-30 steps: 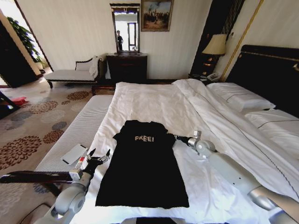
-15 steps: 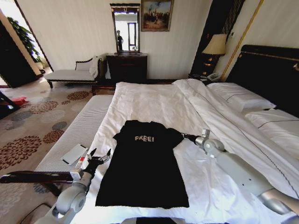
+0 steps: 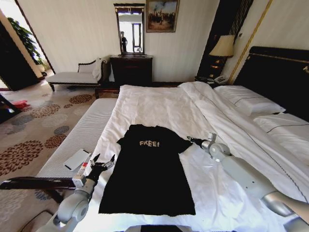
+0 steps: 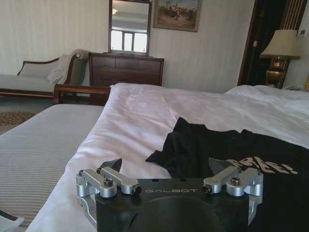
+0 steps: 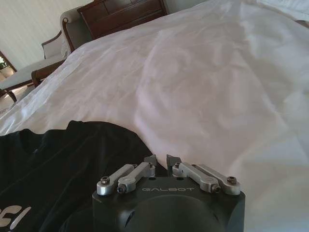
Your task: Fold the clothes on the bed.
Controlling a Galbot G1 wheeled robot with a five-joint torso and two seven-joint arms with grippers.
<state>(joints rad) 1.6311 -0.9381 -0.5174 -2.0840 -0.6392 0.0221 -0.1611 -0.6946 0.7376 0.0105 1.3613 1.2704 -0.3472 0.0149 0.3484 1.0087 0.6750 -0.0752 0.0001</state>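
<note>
A black T-shirt [image 3: 148, 169] lies flat on the white sheet of a large bed [image 3: 159, 106], near the foot end closest to the robot. Its collar points toward the far side of the bed, and small white lettering reading "FREE!" [image 3: 149, 143] sits across the chest. Both short sleeves are spread out to the sides, and the hem is nearest the robot.

The left gripper [image 3: 101, 160] hovers just beside the shirt's left edge, above the side of the bed, with its two fingers spread apart and nothing between them. From the left wrist view, the left gripper [image 4: 171, 166] points across the bed, with the shirt's left sleeve [image 4: 169, 152] crumpled just ahead of it.

The right gripper [image 3: 192, 140] reaches in from the right and sits at the tip of the shirt's right sleeve [image 3: 182, 144]. In the right wrist view its fingertips [image 5: 161, 160] are pressed nearly together, right at the edge of the black cloth [image 5: 63, 169] where it meets the white sheet; I cannot tell whether any cloth is pinched between them.

White pillows [image 3: 248, 101] rest by a dark headboard [image 3: 280, 77] on the right. A flat white object [image 3: 77, 159] lies on the grey striped bench [image 3: 72, 140] left of the bed
</note>
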